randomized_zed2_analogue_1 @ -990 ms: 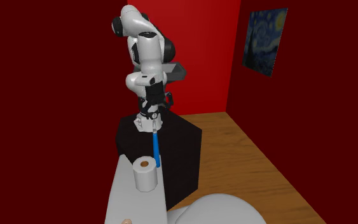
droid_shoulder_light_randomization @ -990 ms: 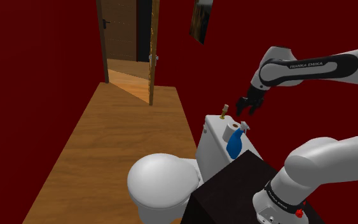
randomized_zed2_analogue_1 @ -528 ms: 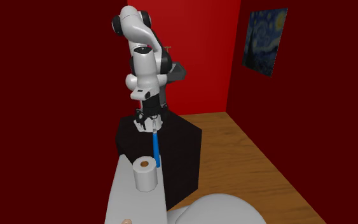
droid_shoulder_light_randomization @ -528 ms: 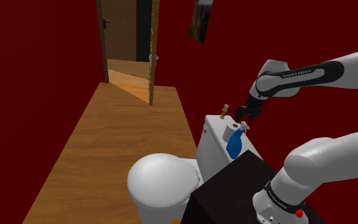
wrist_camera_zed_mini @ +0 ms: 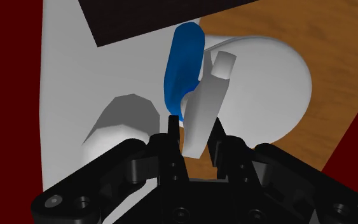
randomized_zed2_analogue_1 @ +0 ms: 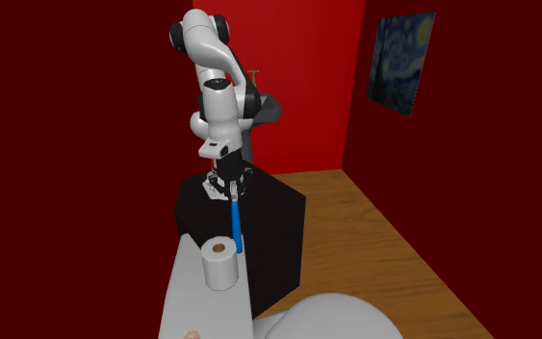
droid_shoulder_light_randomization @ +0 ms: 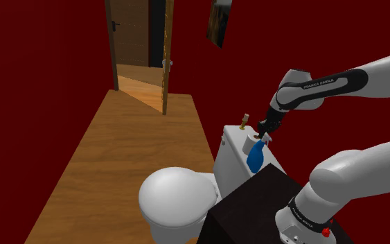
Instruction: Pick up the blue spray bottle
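Claw (wrist_camera_zed_mini: 195, 127) open over blue spray bottle with white trigger head (wrist_camera_zed_mini: 182, 60), contents not visible.
Bottle stands upright at the white toilet cistern lid's (wrist_camera_zed_mini: 63, 76) end nearest the black stand (droid_shoulder_light_randomization: 255, 201); white arm (droid_shoulder_light_randomization: 339, 80) angles down, fingers apart astride the head.

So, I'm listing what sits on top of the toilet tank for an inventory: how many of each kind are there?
Blue spray bottle: 1
Paper roll: 1
Small gold-brown object: 1
Total: 3
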You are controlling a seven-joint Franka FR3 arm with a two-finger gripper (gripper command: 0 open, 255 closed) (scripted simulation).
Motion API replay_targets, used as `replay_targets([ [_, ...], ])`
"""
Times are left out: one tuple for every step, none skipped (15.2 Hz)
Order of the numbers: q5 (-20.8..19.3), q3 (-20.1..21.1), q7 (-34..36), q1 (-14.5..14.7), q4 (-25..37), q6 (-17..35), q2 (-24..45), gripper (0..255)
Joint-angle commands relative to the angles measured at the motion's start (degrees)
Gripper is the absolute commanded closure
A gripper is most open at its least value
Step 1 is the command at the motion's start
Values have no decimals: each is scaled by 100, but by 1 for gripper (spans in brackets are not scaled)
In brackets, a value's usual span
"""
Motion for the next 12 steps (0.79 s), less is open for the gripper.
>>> replay_targets([
  [-1,-1,-1,0,-2,1,3,255],
  [-1,-2,-1,-1,-3,1,2,255],
  [-2,-3,-3,-2,-4,1,1,255],
  [-2,-3,-2,-2,-5,3,2,255],
  [-2,-3,-3,-2,-3,2,3,255],
  [-2,1,3,-2,-15,6,-4,255],
  [-2,20,12,-8,26,-98,-68,255],
  [-1,37,21,-12,69,-200,-127,255],
  [1,55,30,-16,113,-302,-185,255],
  [4,71,38,-19,159,-402,-241,255],
  [8,88,46,-21,206,-501,-293,255],
  [12,105,53,-23,254,-599,-344,255],
])
